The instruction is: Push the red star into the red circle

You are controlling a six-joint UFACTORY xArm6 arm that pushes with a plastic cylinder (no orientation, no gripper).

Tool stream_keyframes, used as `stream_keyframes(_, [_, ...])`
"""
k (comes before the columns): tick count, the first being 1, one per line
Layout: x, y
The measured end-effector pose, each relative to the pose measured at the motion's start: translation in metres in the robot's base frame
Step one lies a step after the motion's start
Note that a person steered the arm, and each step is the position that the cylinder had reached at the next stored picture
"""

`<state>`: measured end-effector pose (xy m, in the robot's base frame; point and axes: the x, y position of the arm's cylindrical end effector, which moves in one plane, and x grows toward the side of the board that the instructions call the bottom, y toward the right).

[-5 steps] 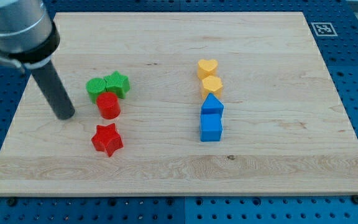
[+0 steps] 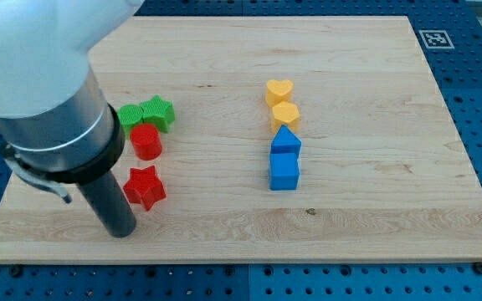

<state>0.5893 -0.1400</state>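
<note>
The red star (image 2: 146,186) lies on the wooden board at the view's lower left. The red circle (image 2: 146,141) stands just above it, a small gap between them. My tip (image 2: 121,231) rests on the board below and slightly left of the red star, close to it but apart. The arm's large grey body covers the view's upper left and hides part of the green circle.
A green star (image 2: 158,113) and a green circle (image 2: 130,115) sit touching just above the red circle. In the middle, a column holds a yellow heart (image 2: 279,90), a yellow hexagon (image 2: 285,115), a blue triangle (image 2: 285,140) and a blue cube (image 2: 284,171). The board's bottom edge (image 2: 241,259) is near my tip.
My tip has moved from left of the red circle down toward the view's bottom, to below-left of the red star. No block has moved.
</note>
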Motion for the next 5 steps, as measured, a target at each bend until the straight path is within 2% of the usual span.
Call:
stream_keyframes(2, [-0.009, 0.026])
stream_keyframes(5, [-0.043, 0.026])
